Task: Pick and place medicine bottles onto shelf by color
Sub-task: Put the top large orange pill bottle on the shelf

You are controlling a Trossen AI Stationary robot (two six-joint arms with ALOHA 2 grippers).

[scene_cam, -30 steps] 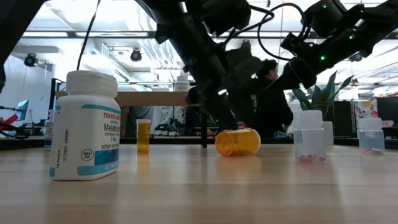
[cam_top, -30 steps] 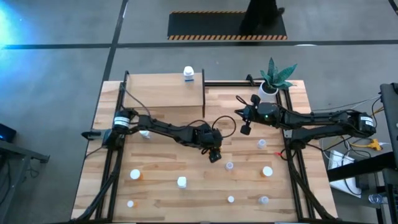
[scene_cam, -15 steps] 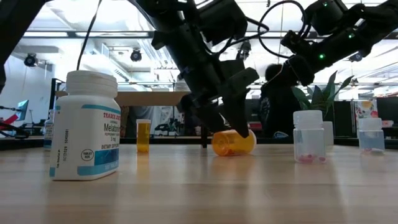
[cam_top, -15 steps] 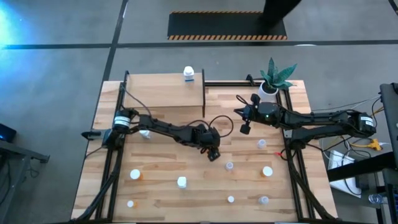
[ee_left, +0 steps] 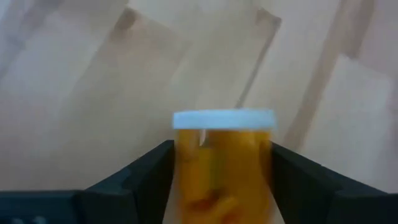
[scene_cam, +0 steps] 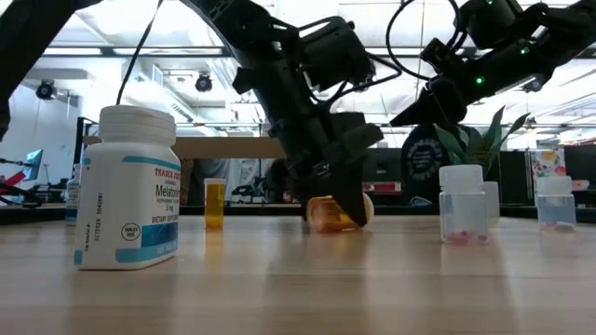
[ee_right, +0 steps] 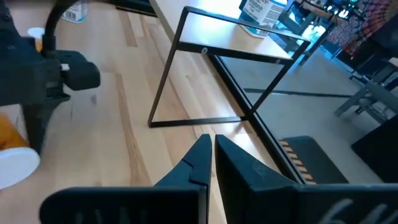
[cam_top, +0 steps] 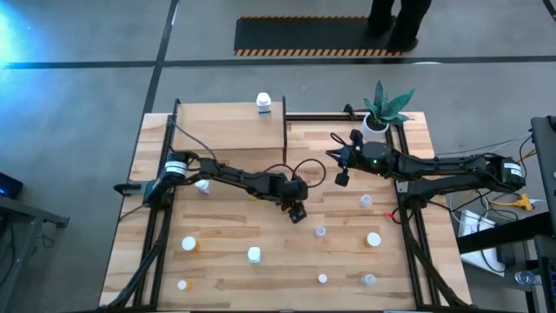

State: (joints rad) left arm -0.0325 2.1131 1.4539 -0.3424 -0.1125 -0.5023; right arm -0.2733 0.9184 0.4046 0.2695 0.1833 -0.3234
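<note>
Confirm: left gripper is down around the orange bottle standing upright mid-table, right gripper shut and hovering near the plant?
Wrong on one point: the orange bottle lies on its side, not upright, as the low view shows. The rest holds: the left gripper is down around it mid-table, and the right gripper is shut, hovering near the plant.

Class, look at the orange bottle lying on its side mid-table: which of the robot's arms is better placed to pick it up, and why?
The left. The left gripper is down at the orange bottle, with a finger on either side of it. The right gripper is shut and hangs farther back, near the plant.
</note>
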